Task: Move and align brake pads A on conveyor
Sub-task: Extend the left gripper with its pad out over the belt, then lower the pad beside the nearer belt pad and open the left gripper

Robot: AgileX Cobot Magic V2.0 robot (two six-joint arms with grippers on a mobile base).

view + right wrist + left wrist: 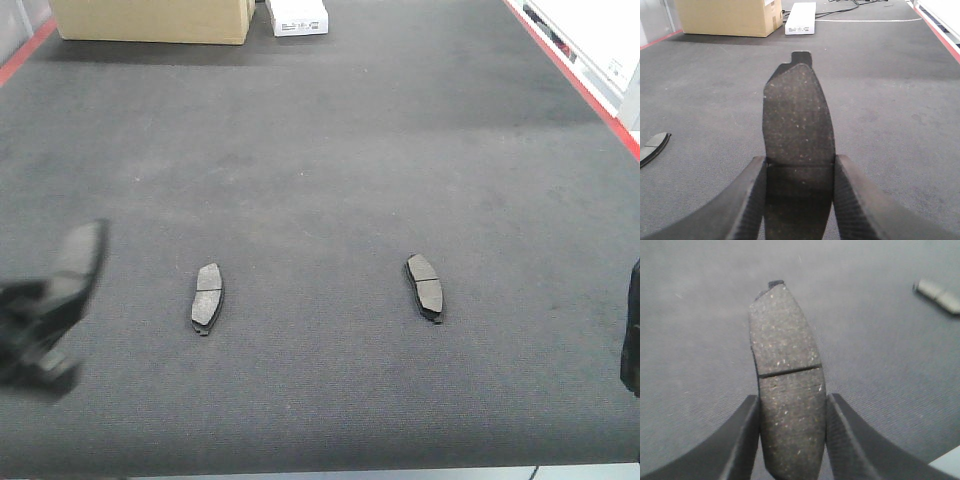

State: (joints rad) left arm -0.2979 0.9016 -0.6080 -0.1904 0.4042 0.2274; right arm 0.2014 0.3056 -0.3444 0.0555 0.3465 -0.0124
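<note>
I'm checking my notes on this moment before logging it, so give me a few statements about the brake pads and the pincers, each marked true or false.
1. Two brake pads lie flat on the conveyor. True.
2. The left pincer is empty. False: it is shut on a brake pad, gripping its long edges.
3. The right pincer holds a brake pad. True.
4. A cardboard box stands at the far end of the conveyor. True.
5. The two pads lying on the conveyor touch each other. False: they lie well apart, with bare belt between them.
</note>
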